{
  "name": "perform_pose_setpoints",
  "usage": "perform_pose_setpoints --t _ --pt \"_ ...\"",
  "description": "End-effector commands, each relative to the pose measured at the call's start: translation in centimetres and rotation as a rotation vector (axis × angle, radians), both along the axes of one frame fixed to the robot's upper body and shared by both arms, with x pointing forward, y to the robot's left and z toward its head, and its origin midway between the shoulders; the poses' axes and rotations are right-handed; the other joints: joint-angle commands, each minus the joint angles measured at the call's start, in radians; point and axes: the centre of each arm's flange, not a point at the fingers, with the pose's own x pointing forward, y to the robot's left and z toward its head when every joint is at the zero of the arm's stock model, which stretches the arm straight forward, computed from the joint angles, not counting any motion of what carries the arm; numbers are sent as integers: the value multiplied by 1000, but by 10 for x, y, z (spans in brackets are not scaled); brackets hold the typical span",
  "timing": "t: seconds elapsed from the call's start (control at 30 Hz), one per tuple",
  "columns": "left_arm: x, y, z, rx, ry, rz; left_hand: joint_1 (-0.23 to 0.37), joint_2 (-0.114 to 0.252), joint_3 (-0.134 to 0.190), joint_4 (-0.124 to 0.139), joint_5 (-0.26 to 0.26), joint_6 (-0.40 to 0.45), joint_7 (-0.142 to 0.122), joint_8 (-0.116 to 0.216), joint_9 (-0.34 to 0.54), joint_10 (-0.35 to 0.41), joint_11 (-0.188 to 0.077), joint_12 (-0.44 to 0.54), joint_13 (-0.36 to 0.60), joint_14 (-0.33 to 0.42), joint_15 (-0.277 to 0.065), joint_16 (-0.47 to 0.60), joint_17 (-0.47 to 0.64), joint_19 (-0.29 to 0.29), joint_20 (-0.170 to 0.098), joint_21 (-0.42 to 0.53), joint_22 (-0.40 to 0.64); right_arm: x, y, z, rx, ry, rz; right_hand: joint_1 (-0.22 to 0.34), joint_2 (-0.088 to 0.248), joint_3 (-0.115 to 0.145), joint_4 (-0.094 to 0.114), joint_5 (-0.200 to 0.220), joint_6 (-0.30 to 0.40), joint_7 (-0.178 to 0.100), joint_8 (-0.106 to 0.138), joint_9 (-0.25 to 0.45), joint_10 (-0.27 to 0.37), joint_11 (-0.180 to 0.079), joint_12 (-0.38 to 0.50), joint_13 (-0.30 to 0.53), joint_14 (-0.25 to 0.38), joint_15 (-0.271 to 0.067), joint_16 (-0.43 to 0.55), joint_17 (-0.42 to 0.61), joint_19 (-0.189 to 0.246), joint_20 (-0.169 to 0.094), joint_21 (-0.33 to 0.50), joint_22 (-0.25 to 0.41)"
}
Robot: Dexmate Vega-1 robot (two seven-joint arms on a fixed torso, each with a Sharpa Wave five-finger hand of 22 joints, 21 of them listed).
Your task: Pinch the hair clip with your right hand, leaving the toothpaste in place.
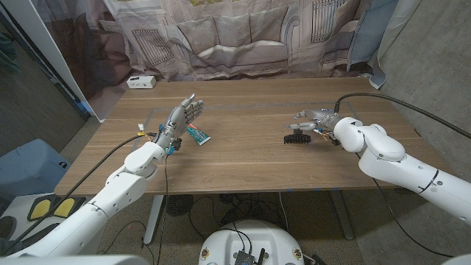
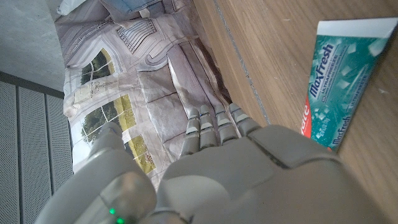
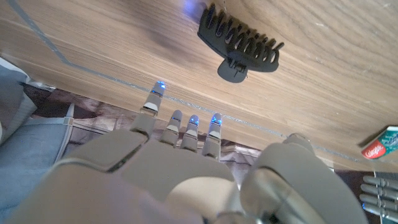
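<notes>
A black toothed hair clip [image 1: 297,138] lies on the wooden table [image 1: 250,158] right of centre; it also shows in the right wrist view [image 3: 240,45]. My right hand [image 1: 315,121] hovers just behind and beside it, fingers spread and holding nothing; its fingers [image 3: 186,127] reach past the clip without touching it. The teal toothpaste tube [image 1: 198,135] lies left of centre and shows in the left wrist view [image 2: 341,79]. My left hand [image 1: 181,119] stands raised next to the tube, fingers [image 2: 214,127] extended and apart from it.
A small white box [image 1: 140,82] sits at the table's far left corner. A printed cloth backdrop [image 1: 243,37] hangs behind the table. A black cable [image 1: 397,103] arcs over my right arm. Bare wood stretches between the tube and the clip.
</notes>
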Motion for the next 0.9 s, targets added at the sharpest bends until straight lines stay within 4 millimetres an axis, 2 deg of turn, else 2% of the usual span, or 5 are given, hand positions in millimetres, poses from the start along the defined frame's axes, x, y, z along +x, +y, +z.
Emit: perform_pose_setpoints --t 0.03,0.27,0.47,0.63,0.9 --pt "-1 1 -2 1 2 0 10 3 7 2 -3 9 4 1 5 3 -3 -1 2 2 -2 1 2 -5 1 2 6 -7 -4 1 158 -67 85 -28 1 -10 10 5 -72 40 -15 1 -8 34 6 0 -19 -1 -2 -5 -5 -46 6 2" --pt "-1 -1 -2 4 4 -4 10 3 7 2 -3 9 4 1 5 2 -1 -1 2 2 -3 1 2 -5 -1 2 6 -12 -5 1 262 -133 161 -26 8 -12 -1 13 -183 100 -15 -3 -35 66 5 -4 -24 2 -1 -21 -8 -135 10 1" --pt "-5 -1 2 26 -3 -1 10 3 7 2 -3 6 4 0 5 -2 0 -3 2 1 -4 1 2 -2 -5 4 6 -19 -5 3 329 -179 203 -23 10 -11 -5 15 -172 94 -2 -4 -45 69 4 -5 -35 8 -5 -27 -33 -153 3 0" --pt "-7 -3 5 28 -23 4 11 2 7 1 -3 0 8 -3 5 -5 0 -4 2 0 -2 0 2 1 -22 5 5 -27 -5 2 387 -217 243 -20 16 -10 -11 18 -90 91 30 -2 -53 81 6 -7 -53 16 -9 -33 -49 -152 4 0" --pt "-12 -4 6 30 -35 15 12 1 8 1 -3 3 11 -1 5 -3 5 -3 2 4 6 2 2 16 -54 9 5 -34 -10 1 512 -281 326 -9 18 -8 -21 20 -100 109 22 -2 -18 87 20 -8 -30 5 1 -39 -57 -160 5 0"
